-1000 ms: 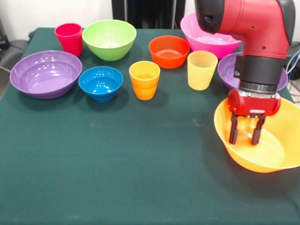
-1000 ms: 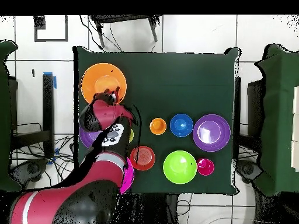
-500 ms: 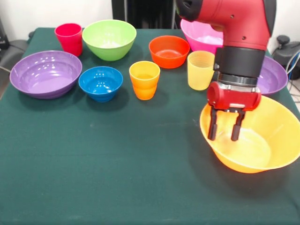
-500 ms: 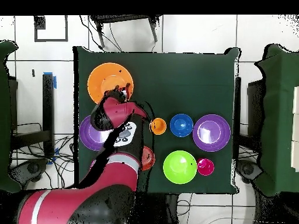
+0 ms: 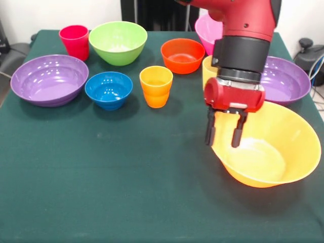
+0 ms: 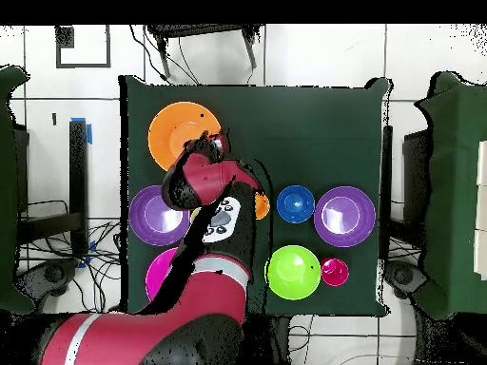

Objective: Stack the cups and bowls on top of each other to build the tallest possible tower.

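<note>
Dragged yellow bowl point(image 5: 268, 152) away from tabletop point(image 5: 101, 192) edge toward centre, end effector point(image 5: 223, 135) open astride its rim; tower not yet begun.

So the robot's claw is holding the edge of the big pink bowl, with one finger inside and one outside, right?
Not quite. The gripper straddles the rim of the big yellow-orange bowl, not the pink one. The front view shows one finger inside that bowl and one outside it. The pink bowl sits at the far side of the table, partly hidden behind the arm.
</note>
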`<state>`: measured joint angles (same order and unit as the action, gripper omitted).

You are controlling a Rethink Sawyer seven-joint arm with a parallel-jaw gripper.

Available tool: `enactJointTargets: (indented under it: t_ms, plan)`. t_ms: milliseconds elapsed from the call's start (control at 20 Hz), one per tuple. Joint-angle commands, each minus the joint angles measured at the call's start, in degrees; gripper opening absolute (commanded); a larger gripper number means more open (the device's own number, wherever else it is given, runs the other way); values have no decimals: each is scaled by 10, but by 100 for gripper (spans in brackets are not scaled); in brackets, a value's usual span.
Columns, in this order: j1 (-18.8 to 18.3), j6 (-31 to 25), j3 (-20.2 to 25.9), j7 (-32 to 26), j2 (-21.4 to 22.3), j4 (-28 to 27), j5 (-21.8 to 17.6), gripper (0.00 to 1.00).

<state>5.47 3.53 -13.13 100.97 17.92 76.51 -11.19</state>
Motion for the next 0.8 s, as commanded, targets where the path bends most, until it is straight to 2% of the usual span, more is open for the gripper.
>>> enactJointTargets:
  t_ms: [50,450,600,700,800]
  plan:
    - [-16,-73,47,-9,-13,30,-63,100]
    - [-7,-58,28,10,-26,35,-76,100]
    - [-27,-97,78,0,1,60,-75,100]
    - [-18,-120,88,11,29,82,-59,100]
    - [5,-143,77,26,52,96,-42,100]
